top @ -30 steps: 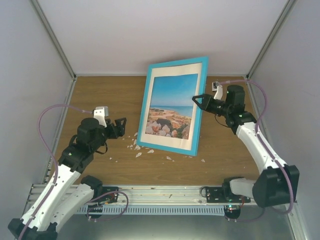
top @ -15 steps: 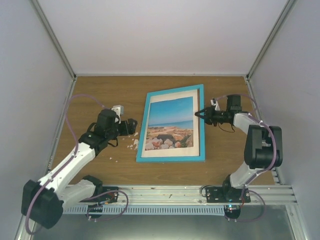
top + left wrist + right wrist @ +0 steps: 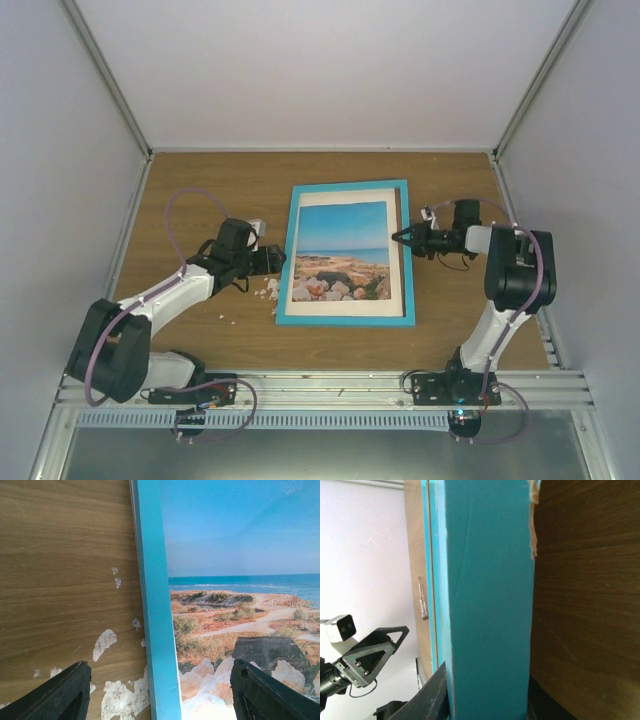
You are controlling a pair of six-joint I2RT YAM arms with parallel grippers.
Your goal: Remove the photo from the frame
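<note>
The frame (image 3: pixel 345 319) lies flat on the wooden table, turquoise front up, with the beach photo (image 3: pixel 342 250) showing inside a pale mat. My right gripper (image 3: pixel 398 238) is shut on the middle of the frame's right edge; in the right wrist view the turquoise rail (image 3: pixel 487 605) fills the gap between its two fingers (image 3: pixel 432 695). My left gripper (image 3: pixel 277 260) is open at the frame's left edge. In the left wrist view its fingers (image 3: pixel 50 695) stand wide on either side of the turquoise rail (image 3: pixel 155 605), one over the table and one over the photo (image 3: pixel 240 555), without touching the rail.
White flakes (image 3: pixel 268 290) are scattered on the tabletop (image 3: pixel 200 190) by the frame's lower left corner, also seen as flakes (image 3: pixel 105 642) in the left wrist view. Grey walls enclose the table on three sides. A metal rail (image 3: pixel 320 385) with the arm bases runs along the near edge.
The frame, held tilted up a second ago, has come down flat on the table. Both arms lowered with it. The left gripper moved right to the frame's left edge and narrowed a little.
</note>
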